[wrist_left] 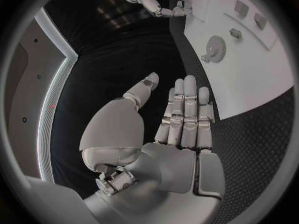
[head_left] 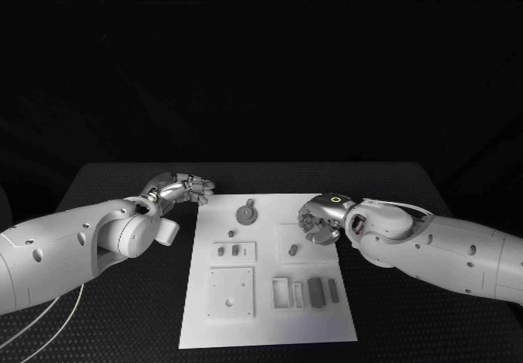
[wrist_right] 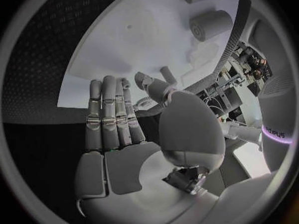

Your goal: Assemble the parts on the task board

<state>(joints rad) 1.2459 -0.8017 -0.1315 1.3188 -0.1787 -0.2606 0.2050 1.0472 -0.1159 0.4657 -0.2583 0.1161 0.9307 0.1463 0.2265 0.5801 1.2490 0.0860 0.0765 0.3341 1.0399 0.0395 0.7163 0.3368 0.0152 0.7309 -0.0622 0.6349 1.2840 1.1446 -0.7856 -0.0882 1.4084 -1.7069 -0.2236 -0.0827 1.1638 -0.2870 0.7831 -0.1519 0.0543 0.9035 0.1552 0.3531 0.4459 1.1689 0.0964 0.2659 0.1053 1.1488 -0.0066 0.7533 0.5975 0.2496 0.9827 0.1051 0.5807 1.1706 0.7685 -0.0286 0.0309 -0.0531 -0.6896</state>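
White, the task board (head_left: 267,318) is lying mid-worktop (head_left: 109,181), carrying grey parts (head_left: 249,215). The left robot hand (head_left: 181,188) is hovering empty beside its far corner; the right robot hand (head_left: 323,219) is hovering open over its right edge.

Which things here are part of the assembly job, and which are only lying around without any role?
Belonging to the job:
- task board
- gear near its far edge
- small grey parts beside the near right trays
- left hand, empty, beside the board
- right hand, empty, over the board's right edge

Just lying about:
- white cable on the black table
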